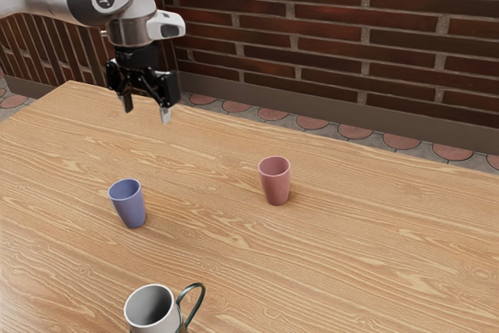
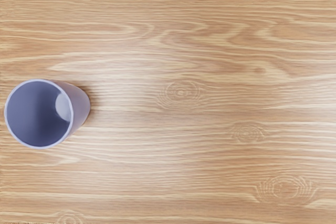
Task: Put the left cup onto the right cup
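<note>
currently: black two-finger gripper (image 1: 146, 111) released, empty, high behind small blue plastic cup (image 1: 128, 202); cup upright on wooden worktop (image 1: 374, 255), pink plastic cup (image 1: 274, 179) well apart from it. advised: centre over blue rim before descending.

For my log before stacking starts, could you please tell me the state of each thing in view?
Gripper: open, empty, raised above the wooden table.
Blue cup: upright, empty, standing free.
Pink cup: upright, nothing stacked on it.
Grey mug: upright, handle toward the exterior view's right.
</note>
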Tool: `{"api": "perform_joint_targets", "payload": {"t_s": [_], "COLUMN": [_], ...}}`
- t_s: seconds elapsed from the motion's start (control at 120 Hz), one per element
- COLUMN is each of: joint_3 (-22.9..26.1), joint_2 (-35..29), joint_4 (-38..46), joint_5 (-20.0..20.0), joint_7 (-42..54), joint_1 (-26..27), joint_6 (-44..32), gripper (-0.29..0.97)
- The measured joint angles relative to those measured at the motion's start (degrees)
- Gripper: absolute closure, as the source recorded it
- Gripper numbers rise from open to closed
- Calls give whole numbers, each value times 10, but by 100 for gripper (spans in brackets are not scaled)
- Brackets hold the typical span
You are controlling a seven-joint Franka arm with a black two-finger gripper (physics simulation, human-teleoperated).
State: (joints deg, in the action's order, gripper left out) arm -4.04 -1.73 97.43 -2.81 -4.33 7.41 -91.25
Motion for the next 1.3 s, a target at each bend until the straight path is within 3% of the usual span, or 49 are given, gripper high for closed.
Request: {"api": "perform_joint_targets", "payload": {"t_s": [0.442,0.733,1.083,1.3], "joint_3": [-12,-11,-11,-8], "joint_2": [44,78,101,53], "joint_4": [56,99,133,219], "joint_5": [-7,-8,-1,0], "joint_7": [-2,-3,0,5], "joint_1": [-93,-74,-110,-113], "joint_6": [-67,-154,-254,-289], "gripper": [0,0,0,0]}}
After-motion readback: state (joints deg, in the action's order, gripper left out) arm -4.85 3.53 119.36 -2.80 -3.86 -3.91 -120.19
